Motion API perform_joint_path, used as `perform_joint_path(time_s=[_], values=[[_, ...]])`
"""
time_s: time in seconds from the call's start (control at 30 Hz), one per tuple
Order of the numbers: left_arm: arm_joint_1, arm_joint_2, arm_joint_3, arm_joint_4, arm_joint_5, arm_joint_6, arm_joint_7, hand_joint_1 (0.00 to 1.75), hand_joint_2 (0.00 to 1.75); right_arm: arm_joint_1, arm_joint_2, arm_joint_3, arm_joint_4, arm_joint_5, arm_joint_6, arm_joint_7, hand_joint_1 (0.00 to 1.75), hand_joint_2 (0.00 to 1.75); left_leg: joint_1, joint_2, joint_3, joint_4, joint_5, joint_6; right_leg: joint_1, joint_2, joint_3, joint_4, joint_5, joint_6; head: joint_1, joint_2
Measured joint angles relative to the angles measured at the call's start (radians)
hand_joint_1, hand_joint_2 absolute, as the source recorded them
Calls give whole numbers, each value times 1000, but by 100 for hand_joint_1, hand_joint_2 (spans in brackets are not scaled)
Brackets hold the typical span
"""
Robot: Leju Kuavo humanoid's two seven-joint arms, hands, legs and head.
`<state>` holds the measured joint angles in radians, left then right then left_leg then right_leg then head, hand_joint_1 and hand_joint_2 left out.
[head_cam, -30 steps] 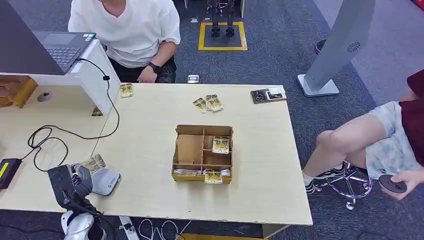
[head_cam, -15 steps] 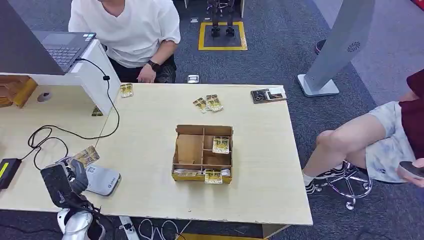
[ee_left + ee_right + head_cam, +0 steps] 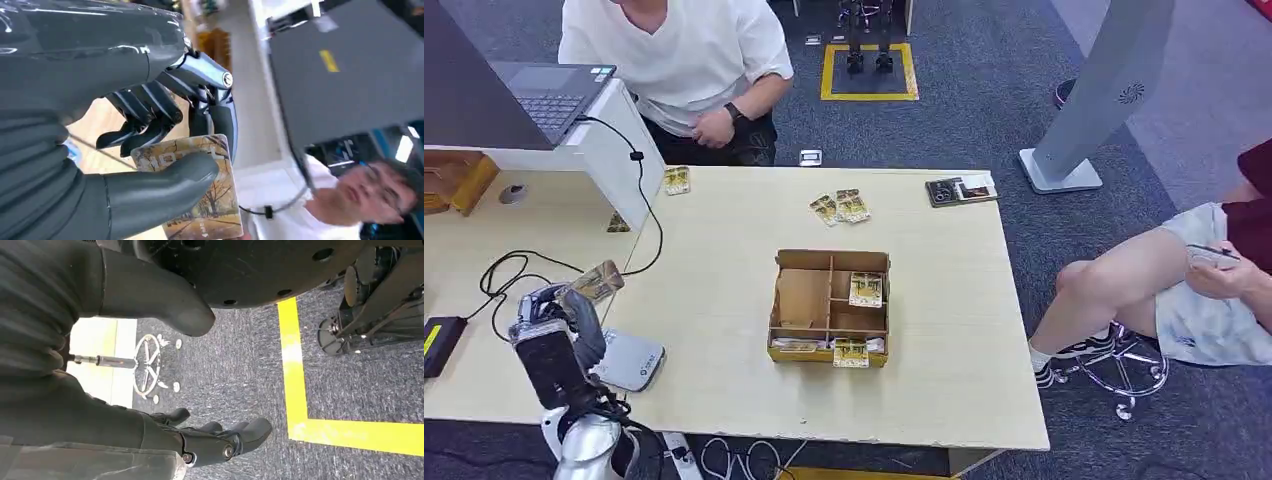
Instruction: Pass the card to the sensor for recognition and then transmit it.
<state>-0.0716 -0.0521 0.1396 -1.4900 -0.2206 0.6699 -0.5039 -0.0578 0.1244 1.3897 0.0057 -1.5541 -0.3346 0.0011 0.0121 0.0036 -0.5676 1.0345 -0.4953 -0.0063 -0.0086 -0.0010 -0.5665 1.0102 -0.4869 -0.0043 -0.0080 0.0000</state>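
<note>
My left hand (image 3: pixel 564 320) is raised over the table's near left part and pinches a card (image 3: pixel 596 281) printed with autumn trees between thumb and fingers. The left wrist view shows the card (image 3: pixel 200 192) under the thick thumb, with the dark fingers (image 3: pixel 150 112) behind it. The white sensor pad (image 3: pixel 629 361) lies flat on the table just right of the hand and below the card. My right hand (image 3: pixel 200 440) hangs beside my body above the carpet, its fingers loosely apart and holding nothing.
A divided cardboard box (image 3: pixel 802 296) with more cards sits mid-table. Loose cards (image 3: pixel 842 207) lie at the far edge, another card (image 3: pixel 676 180) by the laptop stand (image 3: pixel 614 150). Black cables (image 3: pixel 514 275) trail at left. One person (image 3: pixel 679 60) sits across, another (image 3: pixel 1214 270) at right.
My left hand has lifted the card off the sensor pad and carried it up and away from me. The person across drew a hand back; the person at right raised a dark object.
</note>
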Motion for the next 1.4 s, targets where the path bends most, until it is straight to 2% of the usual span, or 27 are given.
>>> perform_joint_path(time_s=[0.2,0.3,0.57,0.73,1.0,1.23,1.4], values=[[-36,-46,-22,-1,-227,0,0,175,175,0,0,0,0,2,5,0,0,175,0,0,0,0,0,0,0,0,0,0,0,0,0,0],[-68,-74,-43,8,-319,0,18,175,175,-1,0,3,0,2,5,0,0,175,0,0,0,0,0,0,0,0,0,0,0,0,0,0],[-130,-108,-85,58,-416,0,53,175,175,-1,-1,10,0,3,5,0,0,175,0,0,0,0,0,0,0,0,0,0,0,0,0,0],[-181,-126,-87,110,-521,0,75,175,175,-2,-6,21,-5,6,6,0,0,175,0,0,-1,0,0,0,0,0,0,0,0,0,0,0],[-274,-133,-77,210,-678,0,122,175,175,-4,-19,38,-21,22,10,0,0,175,0,0,-1,1,0,0,0,0,0,0,1,0,0,0],[-328,-133,-63,275,-764,0,150,175,175,-5,-27,51,-32,22,11,0,0,175,0,0,-1,1,0,0,0,0,0,0,1,0,0,0],[-339,-133,-61,297,-776,0,155,175,175,-5,-30,53,-35,23,14,0,0,175,0,0,-1,1,0,0,0,0,0,0,1,0,0,0]])
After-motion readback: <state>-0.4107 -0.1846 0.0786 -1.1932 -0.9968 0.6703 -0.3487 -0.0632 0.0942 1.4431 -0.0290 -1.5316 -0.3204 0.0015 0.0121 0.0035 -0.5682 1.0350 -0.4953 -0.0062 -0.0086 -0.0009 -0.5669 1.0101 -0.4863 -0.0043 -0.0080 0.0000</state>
